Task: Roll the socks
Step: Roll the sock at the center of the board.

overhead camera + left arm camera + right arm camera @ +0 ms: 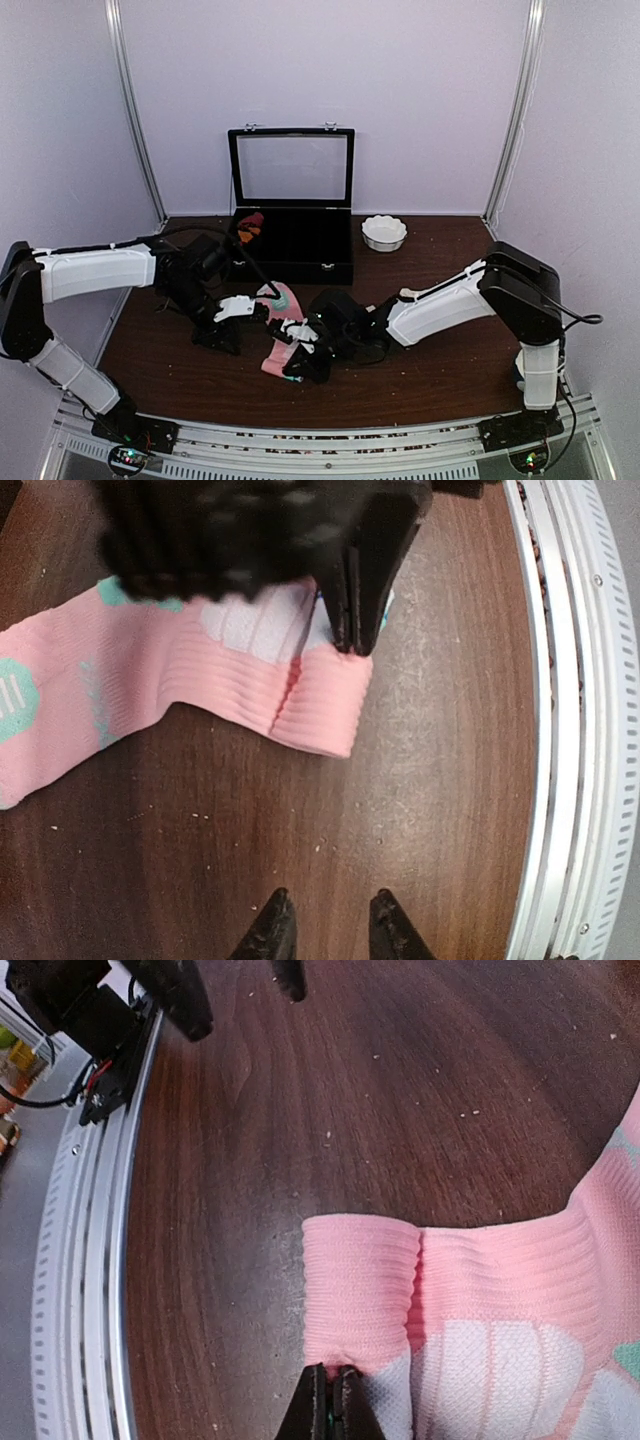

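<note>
Pink sock (480, 1290) pinched in right tool (332, 1385), left tool (329, 920) parted, empty, black case (290, 270) holding red-orange bundle (250, 226)

No text, label, brand or number can be read in any of the three views. The only mark is on the pink sock (150, 680). Its mint patch (25, 680), at the left edge of the left wrist view, carries short white bars, and I cannot read them as letters.

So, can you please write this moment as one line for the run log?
right gripper: shut on pink sock at cuff | cuff: folded over once | left gripper: open, empty, above table
</note>
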{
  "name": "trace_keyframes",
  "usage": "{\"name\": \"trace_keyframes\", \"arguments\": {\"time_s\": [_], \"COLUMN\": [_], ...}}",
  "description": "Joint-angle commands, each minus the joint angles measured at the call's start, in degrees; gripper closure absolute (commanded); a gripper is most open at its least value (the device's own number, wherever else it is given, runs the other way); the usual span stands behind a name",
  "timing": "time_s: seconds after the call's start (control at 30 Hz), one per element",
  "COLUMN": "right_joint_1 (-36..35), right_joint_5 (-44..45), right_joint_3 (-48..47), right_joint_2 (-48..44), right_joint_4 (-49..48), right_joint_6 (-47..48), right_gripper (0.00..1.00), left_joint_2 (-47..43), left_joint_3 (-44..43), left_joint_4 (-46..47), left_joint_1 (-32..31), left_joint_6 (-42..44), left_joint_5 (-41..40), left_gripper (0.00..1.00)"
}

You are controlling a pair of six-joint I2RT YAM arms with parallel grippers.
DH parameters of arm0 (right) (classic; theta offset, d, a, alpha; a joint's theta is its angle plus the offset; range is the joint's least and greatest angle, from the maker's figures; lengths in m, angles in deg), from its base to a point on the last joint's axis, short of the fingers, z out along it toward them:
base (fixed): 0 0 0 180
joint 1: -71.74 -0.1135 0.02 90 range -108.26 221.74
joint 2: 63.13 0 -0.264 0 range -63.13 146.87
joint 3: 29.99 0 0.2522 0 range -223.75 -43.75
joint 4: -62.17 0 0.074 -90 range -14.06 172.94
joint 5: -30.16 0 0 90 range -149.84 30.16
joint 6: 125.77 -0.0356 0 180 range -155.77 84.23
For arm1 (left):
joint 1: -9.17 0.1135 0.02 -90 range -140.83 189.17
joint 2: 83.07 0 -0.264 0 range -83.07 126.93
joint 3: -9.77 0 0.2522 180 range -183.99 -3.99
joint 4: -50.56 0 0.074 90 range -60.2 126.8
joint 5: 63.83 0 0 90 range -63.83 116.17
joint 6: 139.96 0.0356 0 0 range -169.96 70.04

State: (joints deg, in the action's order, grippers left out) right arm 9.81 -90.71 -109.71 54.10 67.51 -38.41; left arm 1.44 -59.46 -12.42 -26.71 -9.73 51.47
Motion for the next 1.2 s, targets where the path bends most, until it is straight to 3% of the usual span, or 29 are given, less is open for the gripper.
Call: {"name": "trace_keyframes", "arguments": {"time_s": [0.0, 0.4, 0.57, 0.9, 1.17], "right_joint_1": [2.8, 7.8, 7.9, 8.1, 8.6], "right_joint_5": [-8.4, -18.1, -17.9, -17.8, -18.4], "right_joint_3": [0.3, 1.9, 0.7, 1.2, 2.8], "right_joint_2": [4.6, 8.7, 9.1, 9.9, 9.7], "right_joint_4": [4.0, -9.7, -7.1, -6.9, -7.9], "right_joint_6": [-10.9, -36.3, -36.2, -36.3, -35.8], "right_gripper": [0.98, 0.98, 0.99, 1.00, 1.00], "left_joint_2": [-0.5, 9.3, 10.2, 12.4, 4.9], "left_joint_3": [2.5, -2.3, -3.4, -3.7, -0.4], "left_joint_4": [7.0, 12.0, 14.2, 14.5, 13.1], "left_joint_1": [-2.6, -10.7, -12.9, -14.8, -13.6], "left_joint_6": [4.2, 5.7, 5.3, 5.6, 4.5], "left_joint_5": [-2.0, -9.9, -11.0, -13.5, -22.5], "left_gripper": [0.73, 0.75, 0.69, 0.69, 0.68]}}
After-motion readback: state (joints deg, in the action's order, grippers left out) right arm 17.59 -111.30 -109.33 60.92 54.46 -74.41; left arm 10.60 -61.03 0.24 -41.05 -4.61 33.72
